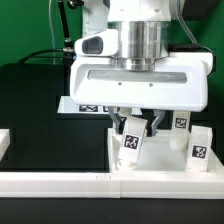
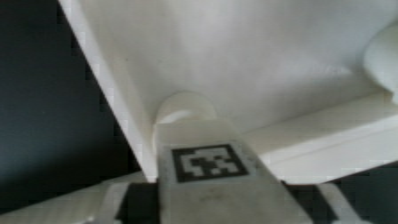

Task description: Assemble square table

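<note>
The gripper (image 1: pixel 133 127) clamps a tagged leg (image 1: pixel 131 143) tilted over the tabletop (image 1: pixel 160 158), near the edge facing the camera, apparently to seat it in a corner socket. Two more legs (image 1: pixel 197 152) stand at the exterior view's right.

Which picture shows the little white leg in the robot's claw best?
The wrist view: the leg fills the middle, its tag sharp, rising toward the tabletop. In the exterior view the leg is small, tilted, its top visible between the fingers.
</note>
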